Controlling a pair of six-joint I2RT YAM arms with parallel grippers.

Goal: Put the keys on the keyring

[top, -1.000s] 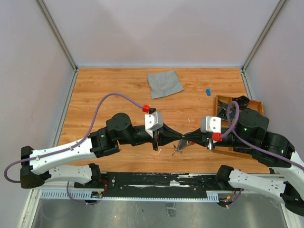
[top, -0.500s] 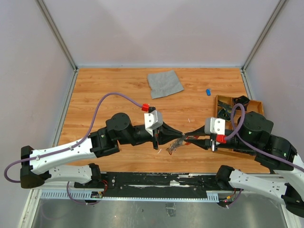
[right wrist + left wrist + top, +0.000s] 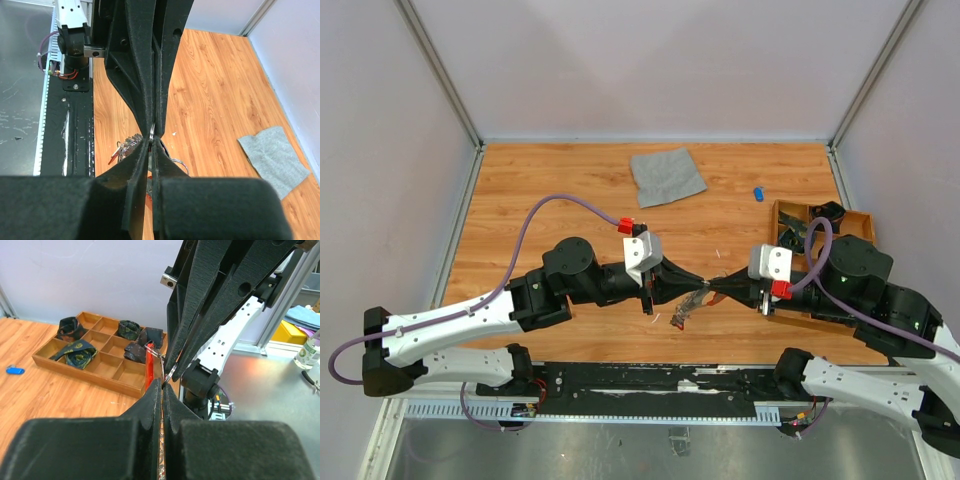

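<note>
My two grippers meet tip to tip above the table's near middle. The left gripper (image 3: 702,285) (image 3: 162,386) is shut. Between its tips sits a thin silvery ring (image 3: 170,374) of the keyring, whose red clip (image 3: 149,371) stands just beside them. The right gripper (image 3: 713,290) (image 3: 151,141) is pinched shut on the same ring (image 3: 151,133) from the opposite side. A bunch of small silvery keys (image 3: 684,310) (image 3: 126,145) dangles below the two tips. One blue-headed key (image 3: 758,193) (image 3: 15,370) lies alone on the wood at the far right.
A grey cloth square (image 3: 666,176) (image 3: 274,160) lies at the back of the table. A wooden compartment tray (image 3: 847,216) (image 3: 98,378) holding dark bundles stands at the right, partly under the right arm. Grey walls enclose the table.
The right gripper drew back to the right and loosened, then returned and closed on the ring again. The key bunch swung slightly left. The left gripper stayed put.
</note>
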